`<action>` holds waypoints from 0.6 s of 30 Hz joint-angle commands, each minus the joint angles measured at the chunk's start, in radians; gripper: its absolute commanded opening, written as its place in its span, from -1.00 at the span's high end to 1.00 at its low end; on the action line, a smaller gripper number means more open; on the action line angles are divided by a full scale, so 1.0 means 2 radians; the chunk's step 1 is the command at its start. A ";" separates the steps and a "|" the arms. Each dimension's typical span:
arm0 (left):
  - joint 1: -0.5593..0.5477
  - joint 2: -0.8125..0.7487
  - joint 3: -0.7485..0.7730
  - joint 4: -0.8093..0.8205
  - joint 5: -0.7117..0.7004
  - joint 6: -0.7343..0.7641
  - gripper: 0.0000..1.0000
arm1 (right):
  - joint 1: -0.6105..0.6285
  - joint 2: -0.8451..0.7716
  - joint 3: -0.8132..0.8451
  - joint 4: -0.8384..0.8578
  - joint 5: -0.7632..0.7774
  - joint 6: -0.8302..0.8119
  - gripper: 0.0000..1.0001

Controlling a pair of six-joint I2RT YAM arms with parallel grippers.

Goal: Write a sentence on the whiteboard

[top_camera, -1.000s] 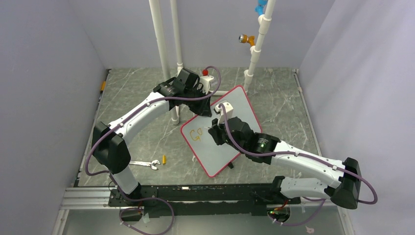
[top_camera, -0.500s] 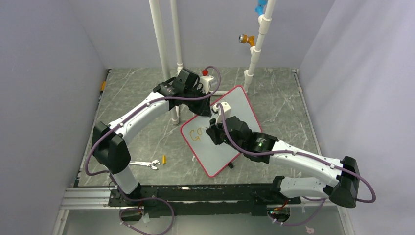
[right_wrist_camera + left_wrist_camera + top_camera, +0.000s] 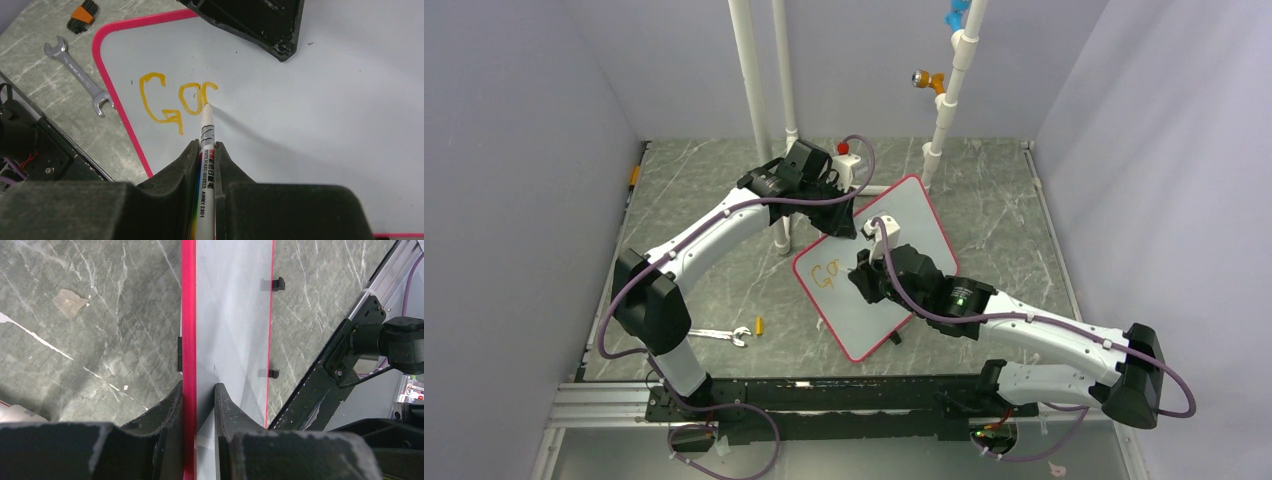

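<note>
Grey marbled counter (image 3: 707, 192) carries the smooth, pale whiteboard (image 3: 924, 215) (rounded corners, glossy pink rim), its edge pinched in the left hand (image 3: 198, 387). The right hand (image 3: 206, 145) is clamped tight on a slim white marker (image 3: 207, 125), whose tip, just ahead, touches the orange sentence (image 3: 177, 100): "Go" and a part-drawn letter.

We look down from high behind onto the whole table (image 3: 1004, 200); our two wrist views sit close, both facing the whiteboard (image 3: 856, 322), shared by all.

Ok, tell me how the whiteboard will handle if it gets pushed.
Probably stiff: the whiteboard looks flat with the left gripper clamping just its rim. Likely light, being thin. Its small feet might skid on the smooth table.
</note>
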 commanded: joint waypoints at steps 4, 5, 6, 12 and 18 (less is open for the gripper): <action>-0.009 -0.005 -0.008 -0.022 -0.052 0.037 1.00 | -0.001 -0.011 -0.004 -0.016 0.024 0.012 1.00; -0.009 -0.005 -0.008 -0.022 -0.052 0.037 1.00 | -0.001 -0.010 -0.001 -0.018 0.030 0.012 1.00; -0.009 -0.005 -0.008 -0.021 -0.052 0.037 1.00 | -0.001 -0.009 0.001 -0.019 0.034 0.011 1.00; -0.009 -0.005 -0.008 -0.022 -0.051 0.037 1.00 | -0.001 0.009 0.028 -0.019 0.047 0.005 1.00; -0.009 -0.006 -0.008 -0.022 -0.049 0.037 1.00 | -0.001 0.031 0.057 -0.014 0.044 -0.003 1.00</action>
